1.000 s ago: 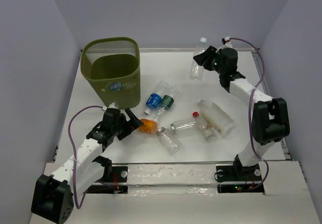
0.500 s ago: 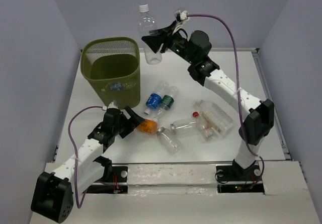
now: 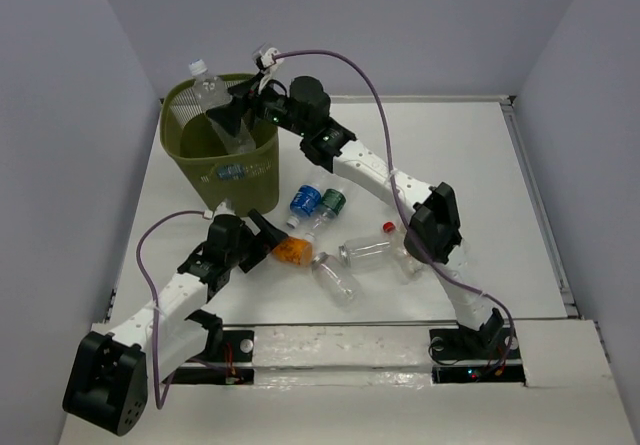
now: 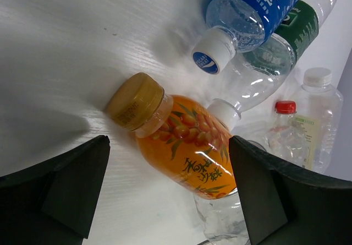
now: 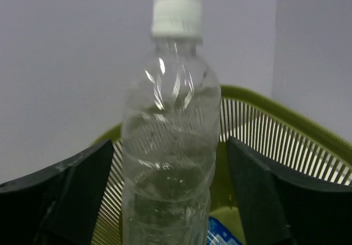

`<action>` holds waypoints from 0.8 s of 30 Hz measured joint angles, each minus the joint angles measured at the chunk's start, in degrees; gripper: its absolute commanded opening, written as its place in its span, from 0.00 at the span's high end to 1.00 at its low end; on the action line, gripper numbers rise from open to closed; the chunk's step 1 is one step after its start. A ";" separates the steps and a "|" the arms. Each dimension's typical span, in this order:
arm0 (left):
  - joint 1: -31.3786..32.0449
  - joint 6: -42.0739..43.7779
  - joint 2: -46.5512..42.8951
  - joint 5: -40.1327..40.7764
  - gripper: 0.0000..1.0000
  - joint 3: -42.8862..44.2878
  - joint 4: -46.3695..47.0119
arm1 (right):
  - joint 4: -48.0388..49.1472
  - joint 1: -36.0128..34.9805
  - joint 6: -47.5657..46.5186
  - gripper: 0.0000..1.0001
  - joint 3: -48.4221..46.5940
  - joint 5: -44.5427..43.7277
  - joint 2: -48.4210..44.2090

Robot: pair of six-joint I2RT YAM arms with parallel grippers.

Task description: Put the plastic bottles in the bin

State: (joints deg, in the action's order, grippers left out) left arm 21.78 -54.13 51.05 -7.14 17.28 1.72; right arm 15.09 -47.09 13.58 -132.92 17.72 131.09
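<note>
The olive-green mesh bin (image 3: 250, 180) stands at the back left. My right gripper (image 3: 232, 123) is open over its rim (image 5: 286, 118). A clear white-capped bottle (image 3: 212, 93) stands upright between the fingers, with a gap on each side in the right wrist view (image 5: 165, 146). My left gripper (image 3: 262, 240) is open, its fingers on either side of the orange bottle (image 4: 184, 148) lying on the table, not touching it. Blue-labelled (image 3: 305, 200) and green-labelled (image 3: 333, 202) bottles lie just beyond. Clear bottles (image 3: 335, 277) and a red-capped one (image 3: 388, 228) lie to the right.
Something with a blue label (image 5: 223, 231) lies at the bottom of the bin. The right arm (image 3: 360, 165) stretches diagonally over the bottle pile and hides part of it. Grey walls close in the white table (image 3: 480, 185) on three sides.
The right arm swung from the back right across to the bin, carrying the clear bottle, and its jaws have now opened. The left arm has stayed put.
</note>
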 measured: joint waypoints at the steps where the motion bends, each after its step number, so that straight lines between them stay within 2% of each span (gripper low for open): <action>1: 0.00 0.00 0.02 0.02 0.01 0.00 0.11 | -1.16 -0.44 -0.28 0.03 0.17 -0.42 0.66; 4: 0.00 0.00 0.37 0.11 0.01 0.00 0.59 | -2.47 -1.14 -1.40 0.02 2.84 -0.79 0.09; 7: 0.02 -0.02 1.25 0.13 0.01 0.00 0.87 | -3.08 -1.38 -2.34 0.01 10.40 -0.76 -4.52; 18: 1.62 -1.66 5.11 1.42 0.01 0.00 3.43 | -1.22 -1.25 -4.59 0.04 44.30 1.11 -34.25; 23: 3.21 -3.69 8.11 1.79 0.02 -0.09 5.88 | -0.90 -1.27 -1.90 0.06 59.84 -0.20 -43.36; 24: 3.39 -4.15 8.41 2.08 0.06 -0.20 6.43 | -1.07 -1.27 -1.20 0.06 62.47 -0.48 -44.17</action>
State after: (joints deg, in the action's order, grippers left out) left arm 25.17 -58.28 59.46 -5.06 17.08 8.14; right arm 14.02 -48.36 12.38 -70.46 17.23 86.91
